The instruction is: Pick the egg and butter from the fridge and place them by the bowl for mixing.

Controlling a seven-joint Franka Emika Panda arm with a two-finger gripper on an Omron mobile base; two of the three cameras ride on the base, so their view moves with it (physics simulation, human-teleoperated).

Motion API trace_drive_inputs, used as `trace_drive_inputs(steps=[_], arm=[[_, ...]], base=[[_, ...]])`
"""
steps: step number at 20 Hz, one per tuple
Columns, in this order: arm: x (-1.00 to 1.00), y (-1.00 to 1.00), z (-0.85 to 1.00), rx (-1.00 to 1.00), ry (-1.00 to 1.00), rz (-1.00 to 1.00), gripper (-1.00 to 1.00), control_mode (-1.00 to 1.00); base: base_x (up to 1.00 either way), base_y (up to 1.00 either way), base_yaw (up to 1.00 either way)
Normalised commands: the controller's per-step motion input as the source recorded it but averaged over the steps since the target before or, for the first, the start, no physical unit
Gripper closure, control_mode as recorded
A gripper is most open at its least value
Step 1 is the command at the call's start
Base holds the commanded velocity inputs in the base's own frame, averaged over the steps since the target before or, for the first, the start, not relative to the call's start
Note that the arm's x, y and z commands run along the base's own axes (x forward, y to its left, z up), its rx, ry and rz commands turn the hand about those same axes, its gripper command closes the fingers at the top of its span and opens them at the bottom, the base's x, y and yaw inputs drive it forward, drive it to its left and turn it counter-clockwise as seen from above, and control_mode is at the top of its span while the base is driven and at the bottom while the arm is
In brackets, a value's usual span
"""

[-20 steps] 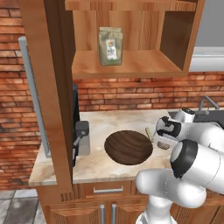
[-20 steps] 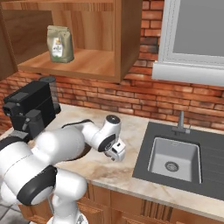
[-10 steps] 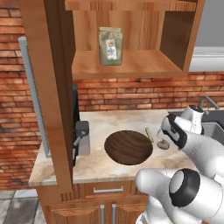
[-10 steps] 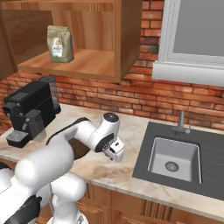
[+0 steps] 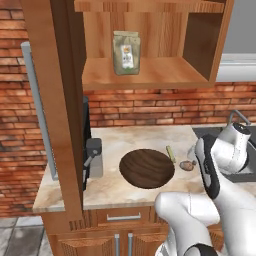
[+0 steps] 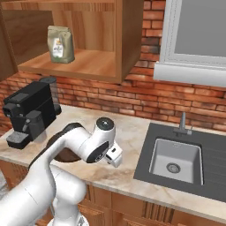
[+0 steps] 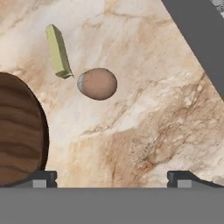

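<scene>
1. Marble counter (image 5: 125, 192) under a wooden wall cabinet (image 5: 150, 75), brick wall behind.
2. Steel sink (image 6: 176, 161) set into the counter, well to the right of the bowl as seen from the base.
3. Black coffee machine (image 6: 28, 110) at the counter's left end, on the bowl's far side from the sink.
4. Dark wooden bowl (image 5: 147, 168) resting on the counter, between the coffee machine and the sink; taken as landmark here.
5. Paper bag (image 5: 126, 52) standing upright on the cabinet shelf, above and behind the bowl.
6. Gripper (image 7: 112, 177) hanging above the counter on the bowl's sink side, fingers spread wide, pinching nothing, bare marble between the tips.
7. Butter (image 7: 58, 51) lying flat on the counter just beside the bowl's rim, on the sink side, apart from the bowl.
8. Egg (image 7: 97, 83) lying on the counter just beside the butter's near end, close to touching it, slightly farther from the bowl than the butter.
</scene>
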Motion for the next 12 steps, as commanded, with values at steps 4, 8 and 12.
trace_drive_inputs(steps=[4,8,12], arm=[[-0.42,0.21,0.47,-0.08,-0.07,0.0,-1.0,-1.0],[-0.37,0.24,0.47,-0.14,-0.02,0.02,-1.0,-1.0],[-0.31,0.21,0.46,-0.13,0.0,0.04,-1.0,-1.0]], base=[[0.0,0.0,0.0],[0.0,0.0,0.0],[0.0,0.0,0.0]])
